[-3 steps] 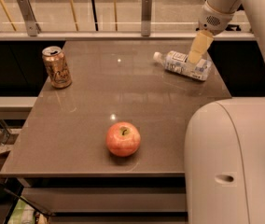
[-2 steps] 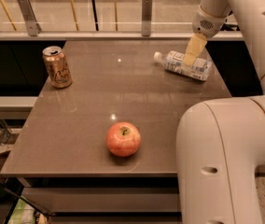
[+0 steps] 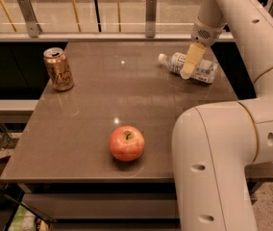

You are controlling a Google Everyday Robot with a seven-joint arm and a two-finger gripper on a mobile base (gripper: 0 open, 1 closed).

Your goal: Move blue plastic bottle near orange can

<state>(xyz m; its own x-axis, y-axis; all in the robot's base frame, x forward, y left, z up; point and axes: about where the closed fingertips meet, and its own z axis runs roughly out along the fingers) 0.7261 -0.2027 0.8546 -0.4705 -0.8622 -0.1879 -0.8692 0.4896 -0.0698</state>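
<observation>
Gripper (image 3: 189, 65) has dropped lower onto the lying blue plastic bottle (image 3: 206, 71). Can't tell if it's clamped. Bottle hasn't moved and is well apart from the orange can (image 3: 58, 70).

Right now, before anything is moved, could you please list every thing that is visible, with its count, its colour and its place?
table: one, grey-brown, fills the middle of the view.
orange can: one, orange-gold with a silver top, upright at the table's far left.
blue plastic bottle: one, clear with a white cap and a white-and-blue label, lying on its side at the table's far right, cap pointing toward the can's side.
apple: one, red-orange, near the front edge, about the middle.
railing: one, metal posts, behind the table.
arm: one, white, along the right side.
gripper: one, pale yellow, down over the bottle's middle; contact cannot be told.
</observation>
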